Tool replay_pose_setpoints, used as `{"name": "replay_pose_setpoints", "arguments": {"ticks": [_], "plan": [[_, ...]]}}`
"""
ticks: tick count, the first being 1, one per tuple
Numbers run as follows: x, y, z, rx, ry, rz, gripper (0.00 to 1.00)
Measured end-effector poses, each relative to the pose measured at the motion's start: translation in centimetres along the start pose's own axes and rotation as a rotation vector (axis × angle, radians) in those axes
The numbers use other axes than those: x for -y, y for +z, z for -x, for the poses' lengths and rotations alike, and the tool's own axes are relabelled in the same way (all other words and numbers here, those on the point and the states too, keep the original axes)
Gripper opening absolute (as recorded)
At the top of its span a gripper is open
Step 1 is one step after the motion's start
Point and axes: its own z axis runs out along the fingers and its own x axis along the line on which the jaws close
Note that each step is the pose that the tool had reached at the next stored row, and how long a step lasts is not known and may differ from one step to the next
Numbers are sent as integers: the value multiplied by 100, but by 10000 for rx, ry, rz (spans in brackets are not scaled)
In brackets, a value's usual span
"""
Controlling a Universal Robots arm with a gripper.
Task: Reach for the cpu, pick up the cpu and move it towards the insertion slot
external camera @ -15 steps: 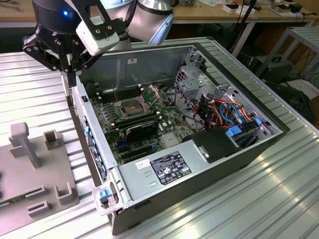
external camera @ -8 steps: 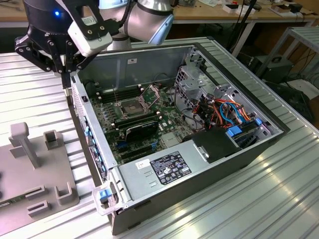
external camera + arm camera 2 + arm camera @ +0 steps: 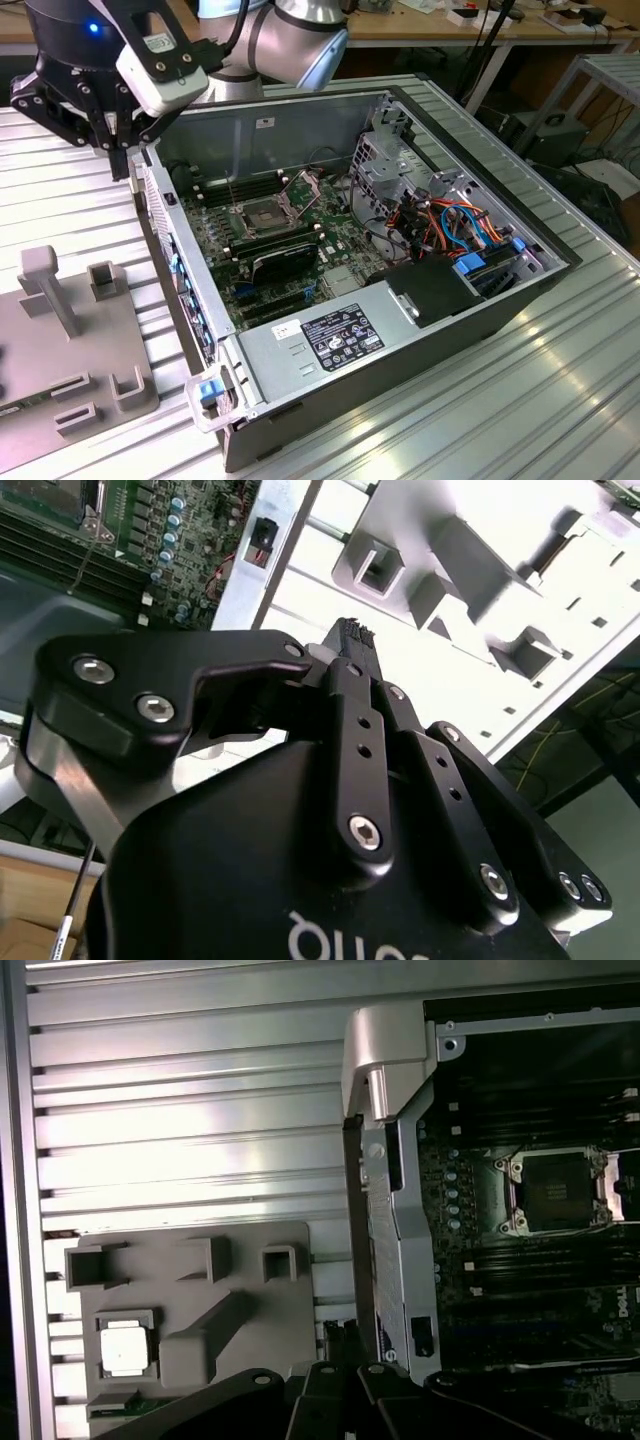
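The cpu [image 3: 125, 1348] is found lying flat in a square pocket of the grey fixture plate [image 3: 280, 1330], by the plate's edge farthest from the open computer case [image 3: 270, 125]; nothing is touching it. The gripper [image 3: 118, 160] is held above the ribbed worktop [image 3: 560, 400], close beside the case's outer wall and well apart from the cpu. In the second wrist view its jaws are seen drawn together, with nothing between them. The insertion slot [image 3: 262, 212] is noted on the motherboard [image 3: 212, 245], with its hinged plate raised and its dark centre exposed.
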Motion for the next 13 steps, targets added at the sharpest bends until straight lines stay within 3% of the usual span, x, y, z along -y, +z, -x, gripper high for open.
{"name": "replay_pose_setpoints", "arguments": {"ticks": [5, 13], "plan": [[26, 5, -123, 0, 1, 2, 11], [163, 15, -281, -3, -1, 27, 11]]}}
